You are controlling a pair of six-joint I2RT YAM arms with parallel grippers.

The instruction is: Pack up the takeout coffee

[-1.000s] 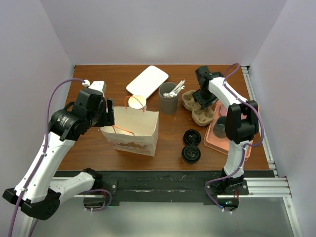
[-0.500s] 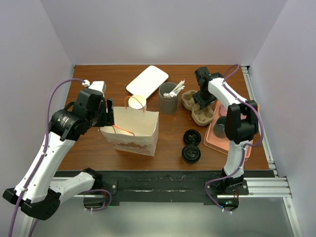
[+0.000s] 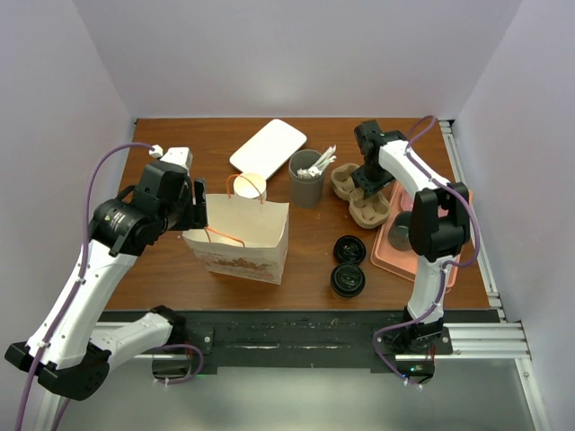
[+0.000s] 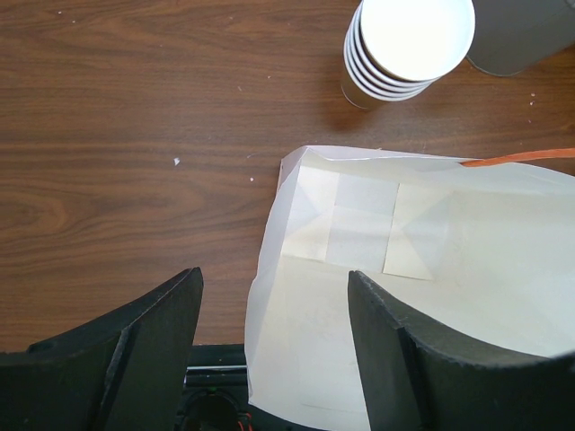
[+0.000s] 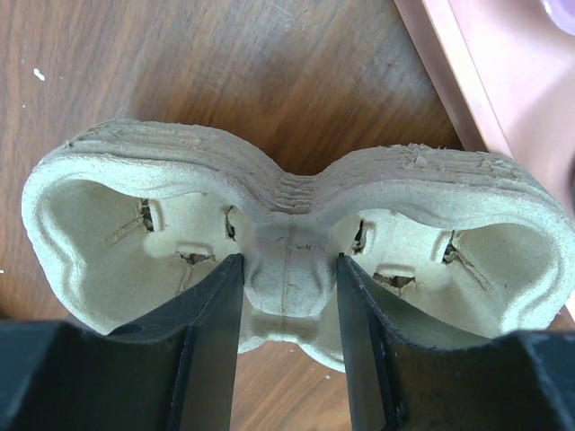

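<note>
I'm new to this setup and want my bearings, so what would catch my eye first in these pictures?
An open paper bag stands left of center on the wooden table. The left gripper is open across its left wall, one finger outside and one over the mouth. On the right, the right gripper has a finger on each side of the middle bridge of a stack of pulp cup carriers, beside a pink tray.
</note>
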